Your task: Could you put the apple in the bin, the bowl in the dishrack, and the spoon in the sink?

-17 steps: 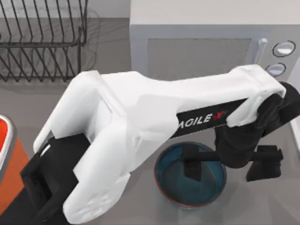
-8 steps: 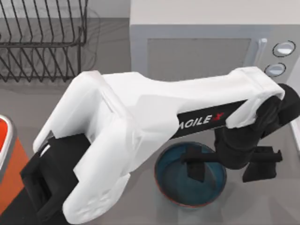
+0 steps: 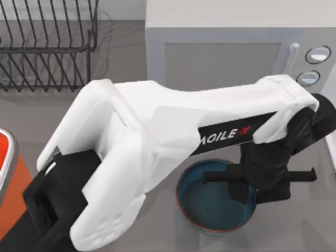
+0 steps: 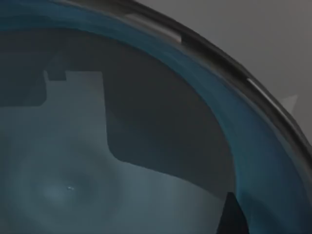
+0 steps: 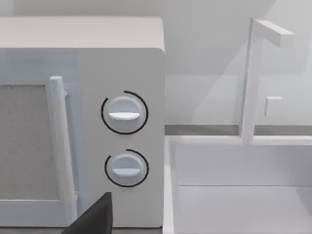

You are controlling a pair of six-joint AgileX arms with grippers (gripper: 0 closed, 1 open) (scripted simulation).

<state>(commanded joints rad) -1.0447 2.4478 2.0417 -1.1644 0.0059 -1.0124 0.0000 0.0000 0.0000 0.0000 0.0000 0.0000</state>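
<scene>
Left end effector [image 3: 258, 181] is gripping the bowl [image 3: 210, 210] rim for you, fingers clamped, dishrack [image 3: 47, 47] placement remaining.

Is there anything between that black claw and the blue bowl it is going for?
Nothing visible. The left gripper hangs right over the bowl, at its right rim, with bare teal inside beneath it.

Teal-blue bowl [image 3: 210, 207] with seemingly brownish rim, black wire dishrack [image 3: 47, 47], orange bin [image 3: 8, 178], white microwave [image 3: 231, 52]
</scene>
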